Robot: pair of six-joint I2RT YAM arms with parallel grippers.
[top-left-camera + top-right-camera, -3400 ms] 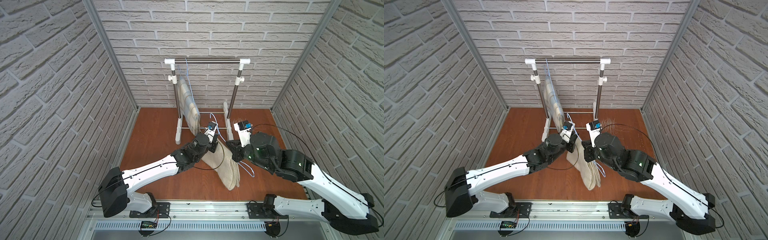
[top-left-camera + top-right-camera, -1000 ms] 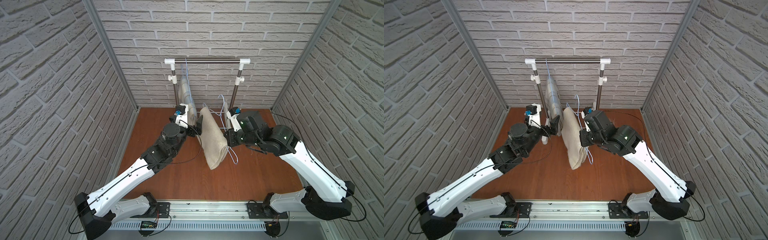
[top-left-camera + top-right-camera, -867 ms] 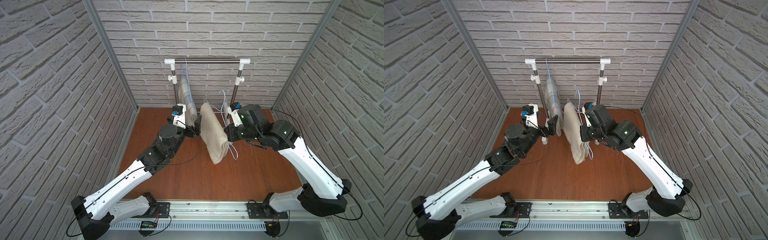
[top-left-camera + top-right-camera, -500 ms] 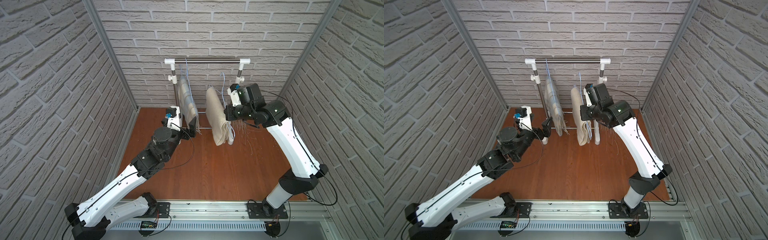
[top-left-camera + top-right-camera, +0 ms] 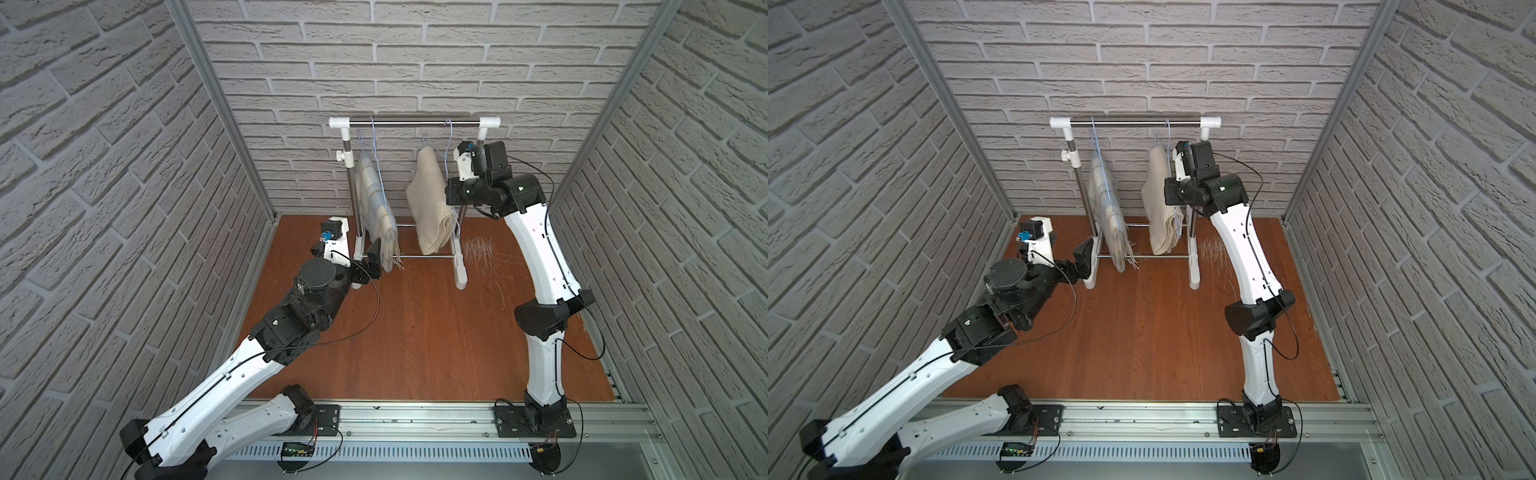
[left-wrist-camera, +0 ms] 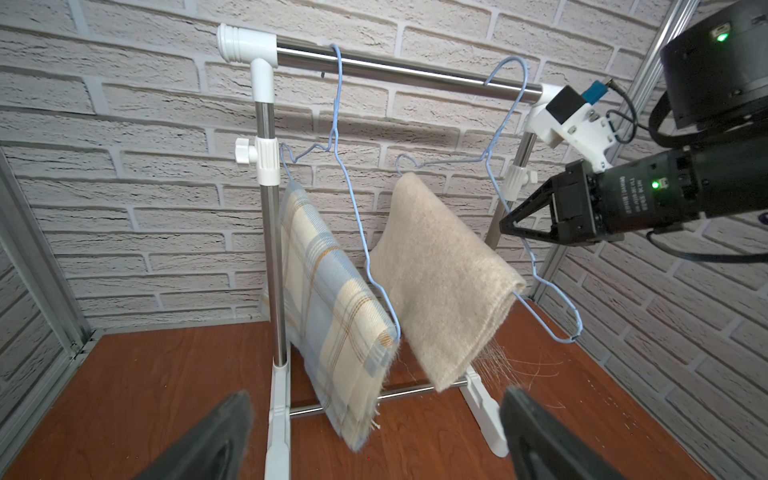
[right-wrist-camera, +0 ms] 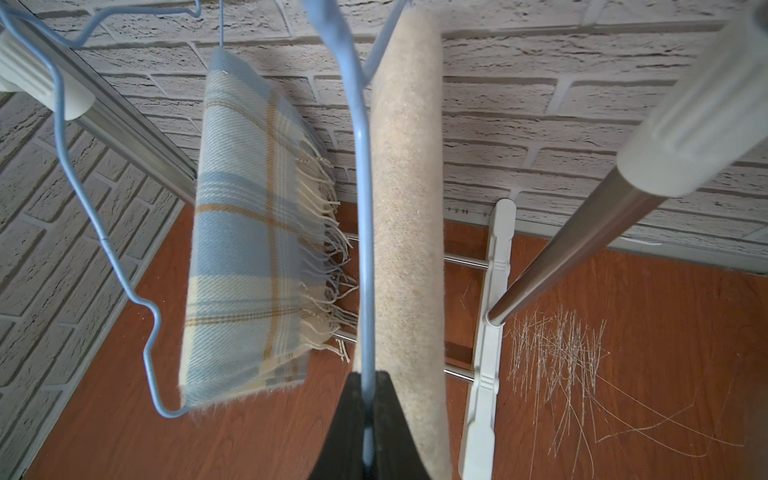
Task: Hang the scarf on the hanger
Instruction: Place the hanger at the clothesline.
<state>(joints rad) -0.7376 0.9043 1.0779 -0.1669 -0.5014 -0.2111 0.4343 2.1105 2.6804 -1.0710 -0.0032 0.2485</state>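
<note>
In both top views you have the beige scarf (image 5: pixel 430 208) (image 5: pixel 1158 208) draped over the blue wire hanger (image 5: pixel 448 141), whose hook sits on the rack rail (image 5: pixel 415 123). Your right gripper (image 5: pixel 449 195) is up beside the scarf, at the hanger's side wire. Your left gripper (image 5: pixel 368 266) is also up, in front of the plaid scarf (image 5: pixel 374 208) and well apart from the beige one.

From the left wrist, your left jaws stand wide apart with nothing between them. The right gripper (image 6: pixel 509 224) is pinched on the hanger's sloping wire, just beside the beige scarf (image 6: pixel 444 270).

From the right wrist, the blue wire runs straight into your closed right jaws, with the beige scarf hanging just beside it. Loose threads (image 7: pixel 557 353) lie on the wooden floor (image 7: pixel 665 332).
</note>
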